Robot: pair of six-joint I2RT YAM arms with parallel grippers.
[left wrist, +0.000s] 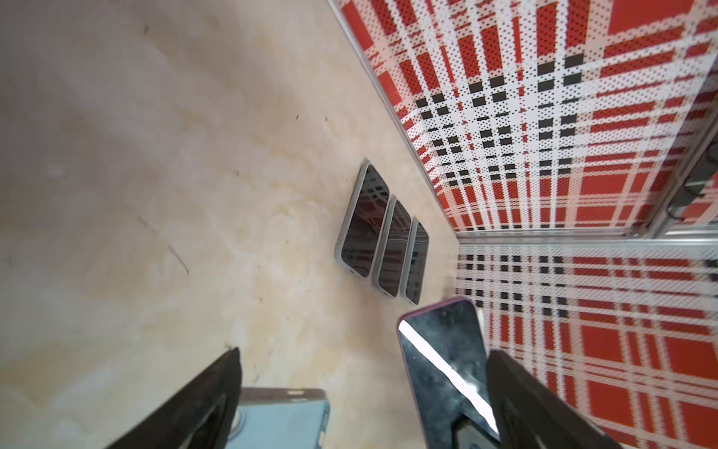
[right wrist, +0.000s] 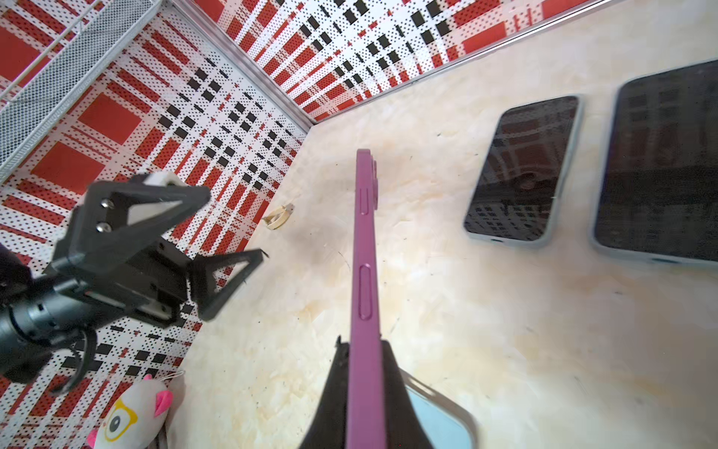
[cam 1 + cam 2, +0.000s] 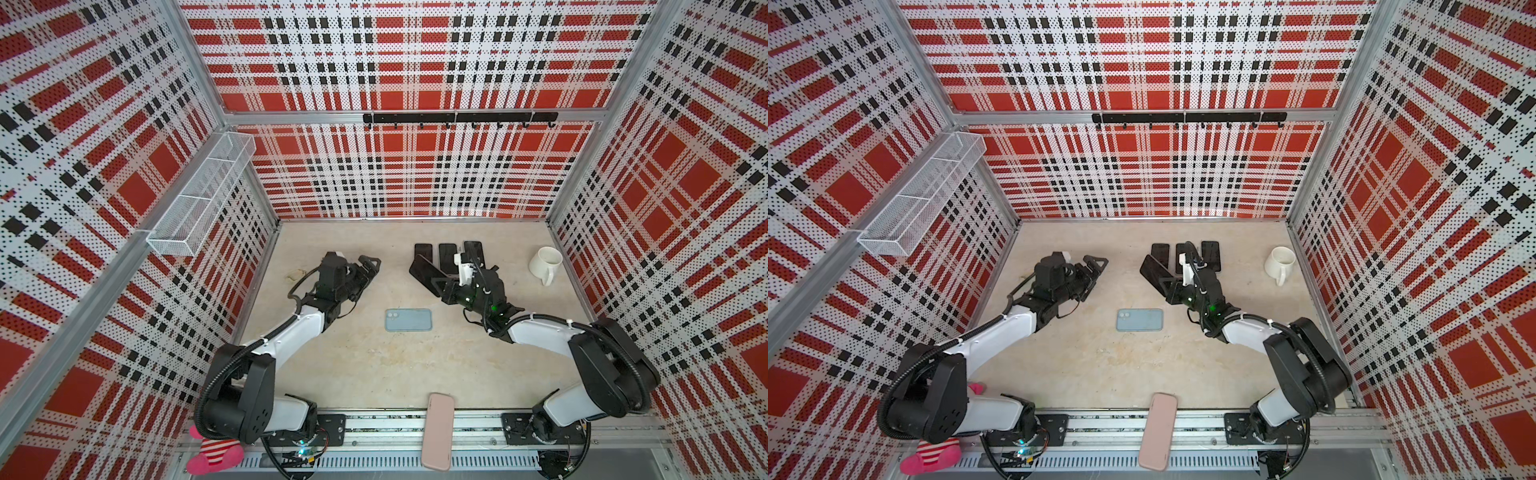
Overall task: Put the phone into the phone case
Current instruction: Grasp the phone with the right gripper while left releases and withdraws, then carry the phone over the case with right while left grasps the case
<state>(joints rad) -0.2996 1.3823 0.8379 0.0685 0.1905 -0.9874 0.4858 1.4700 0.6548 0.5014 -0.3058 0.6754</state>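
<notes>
Phone purple, case light blue, mug white, toy pink with red-white stripes. Walls red/black/white plaid, dotted; table beige, marbled. Back phones: black screens.

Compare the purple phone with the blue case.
The purple phone is held raised above the table, clamped in the right gripper; the blue case lies flat on the table, ungripped. The phone is purple-edged with a dark screen; the case is pale blue. Both are slim rounded rectangles.
</notes>
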